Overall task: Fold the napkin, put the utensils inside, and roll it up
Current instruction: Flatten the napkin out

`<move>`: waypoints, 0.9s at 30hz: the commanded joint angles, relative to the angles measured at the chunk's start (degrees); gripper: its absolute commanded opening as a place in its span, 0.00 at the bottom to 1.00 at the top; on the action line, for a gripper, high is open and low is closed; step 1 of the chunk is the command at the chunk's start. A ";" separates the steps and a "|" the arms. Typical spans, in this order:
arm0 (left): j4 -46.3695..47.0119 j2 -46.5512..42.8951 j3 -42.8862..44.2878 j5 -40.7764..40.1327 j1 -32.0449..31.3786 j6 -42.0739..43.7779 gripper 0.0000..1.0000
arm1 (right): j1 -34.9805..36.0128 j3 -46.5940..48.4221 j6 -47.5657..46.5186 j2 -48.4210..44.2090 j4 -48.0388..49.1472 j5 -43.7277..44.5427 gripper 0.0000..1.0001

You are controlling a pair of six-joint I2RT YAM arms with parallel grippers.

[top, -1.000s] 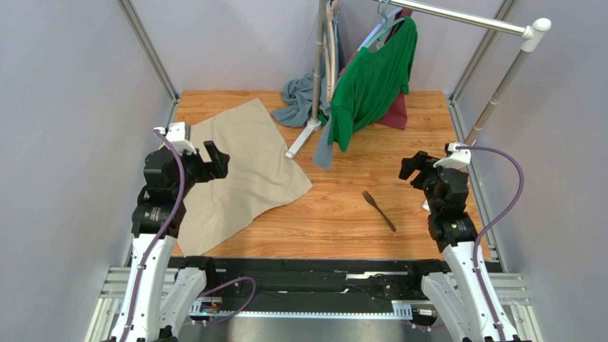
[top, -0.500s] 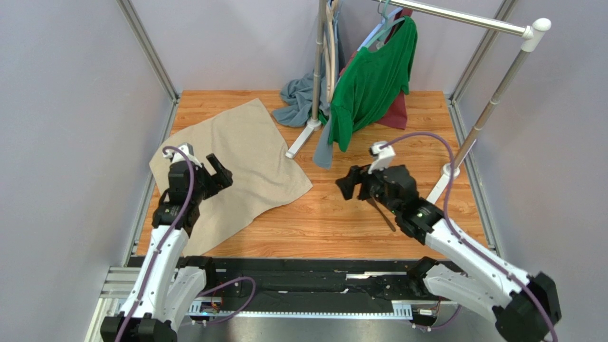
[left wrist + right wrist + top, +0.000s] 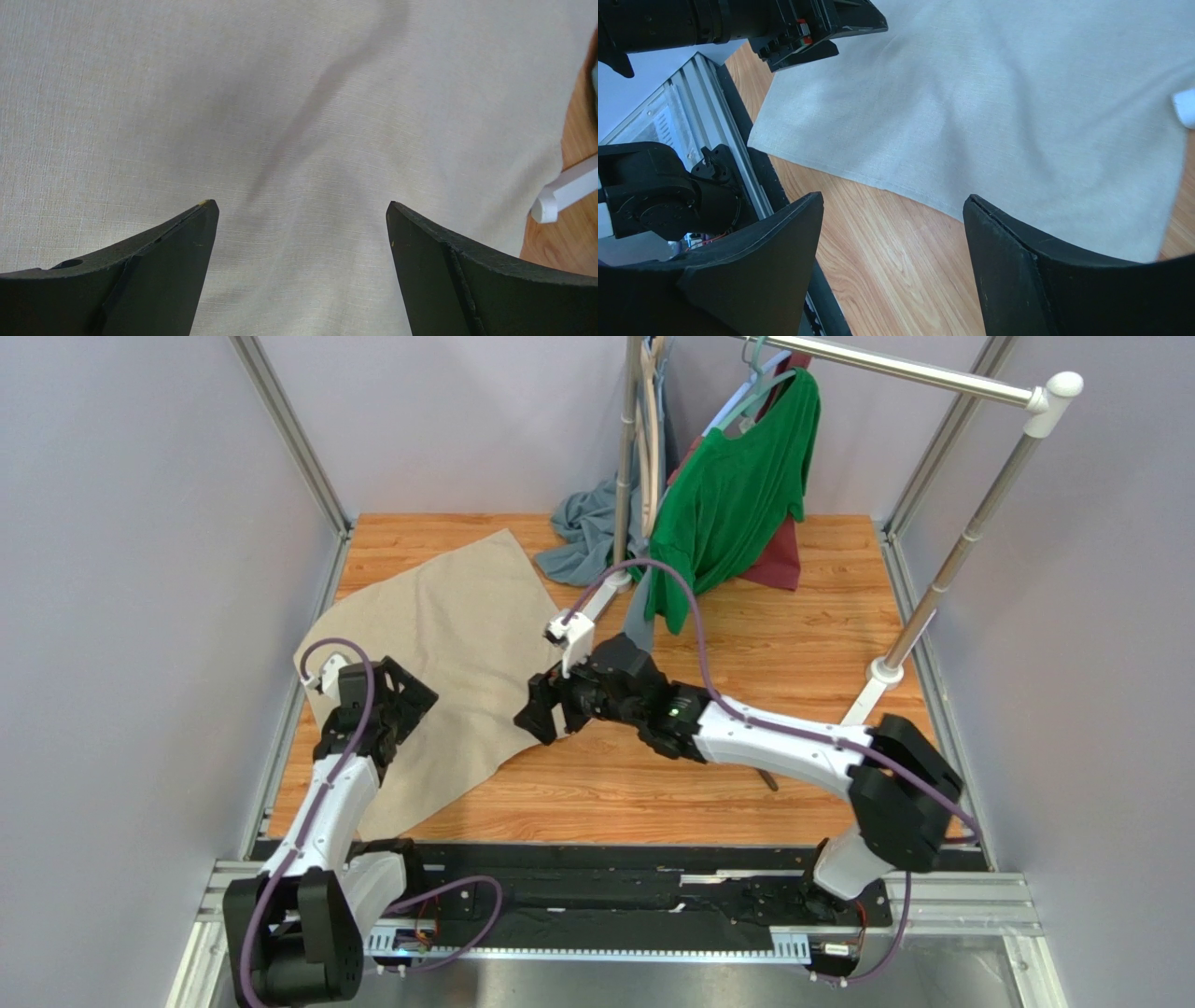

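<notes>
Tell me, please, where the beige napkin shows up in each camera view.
Top external: the napkin lies left of centre.
Left wrist: the napkin fills nearly the whole picture.
Right wrist: the napkin covers the upper middle and right.
Shared landmark: the white rack foot beside the napkin, in all three.

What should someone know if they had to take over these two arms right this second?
Left gripper: open, empty, low over the left part of the napkin.
Right gripper: open, empty, at the napkin's near right edge.
Napkin: spread flat and unfolded on the left side of the table.
Fork: on bare wood to the right, mostly hidden under the right arm.
Done: nothing yet.
Left: fold the napkin, lay the fork inside, roll it up.
</notes>
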 commanded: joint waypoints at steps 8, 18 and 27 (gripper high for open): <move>2.72 -3.69 -0.13 1.53 3.20 -1.29 0.99 | 1.15 16.07 1.15 23.56 3.18 -10.57 0.77; 2.63 -4.31 1.10 1.08 3.99 1.35 0.99 | 1.23 18.63 4.49 32.90 4.15 -11.27 0.76; 6.40 0.78 3.04 4.15 7.59 0.56 0.99 | 2.02 14.59 8.71 33.17 3.27 -10.39 0.76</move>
